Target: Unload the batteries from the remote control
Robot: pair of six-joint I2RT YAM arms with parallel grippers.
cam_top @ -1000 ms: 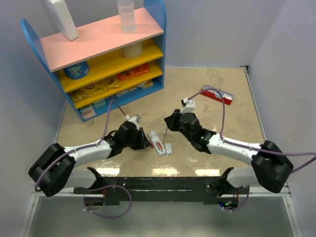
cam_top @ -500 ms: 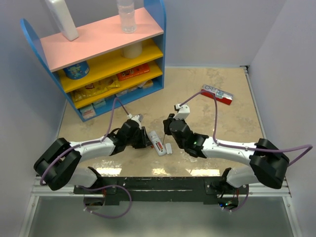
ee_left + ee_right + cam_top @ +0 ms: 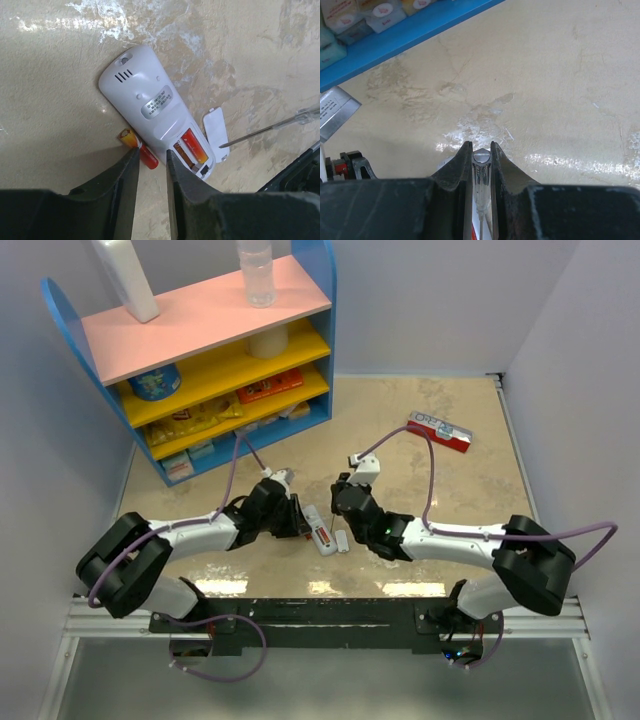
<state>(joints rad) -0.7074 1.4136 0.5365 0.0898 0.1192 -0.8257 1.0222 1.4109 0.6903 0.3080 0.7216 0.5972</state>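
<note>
White plastic remote control (image 3: 150, 105) lies back-up on the tabletop (image 3: 250, 50). One red-orange battery (image 3: 137, 146) is loose beside it, straddled by the slightly spread left hand (image 3: 151, 167). The second battery (image 3: 192, 145) is still seated inside. Right hand (image 3: 481, 150), pinching a clear screwdriver (image 3: 481, 172), has turned slightly, likely to pry it out.

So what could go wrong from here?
1. The loose battery lies slanted between the left gripper's open jaws, right beside the remote. Closing on it might roll it away or nudge the remote.
2. The second battery sits inside the remote. The right gripper holds a screwdriver whose thin tip points near the cover; prying could slip and flick the cover or battery off.
</note>
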